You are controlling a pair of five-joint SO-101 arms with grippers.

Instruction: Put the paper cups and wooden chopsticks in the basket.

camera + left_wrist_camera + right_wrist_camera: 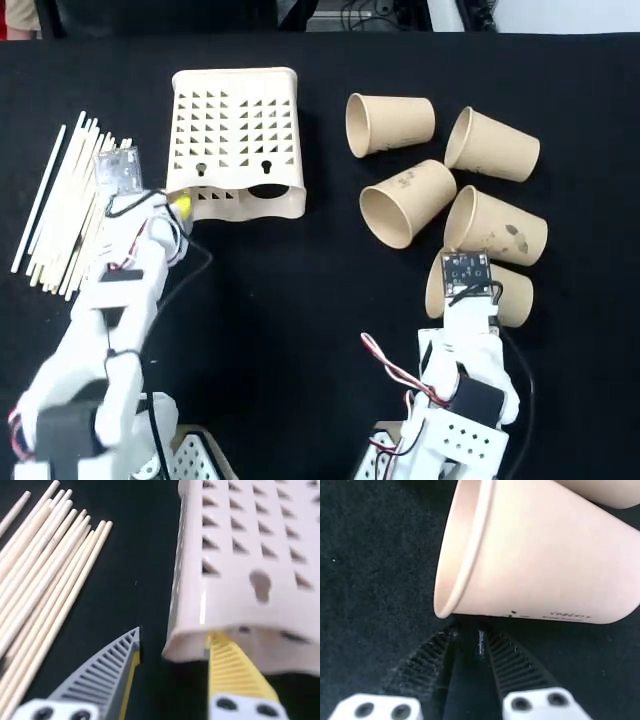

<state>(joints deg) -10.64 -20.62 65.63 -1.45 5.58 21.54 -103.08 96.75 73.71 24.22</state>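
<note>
A cream perforated basket [237, 140] lies on its side on the black table. Several wooden chopsticks [70, 205] lie in a loose bundle to its left. My left gripper [175, 635] is open at the basket's [250, 555] near corner: the yellow finger [230, 665] sits under the rim, the grey finger [112, 667] outside, and the chopsticks [45, 575] lie beside them. Several paper cups [408, 203] lie on their sides at the right. My right gripper [470, 632] is shut just short of the rim of the nearest cup [540, 555], [512, 297].
The basket's open mouth faces the near side of the table. The cups lie close together, some touching. Black table stretches between the basket and the cups [330, 280]. The arms' bases stand at the near edge.
</note>
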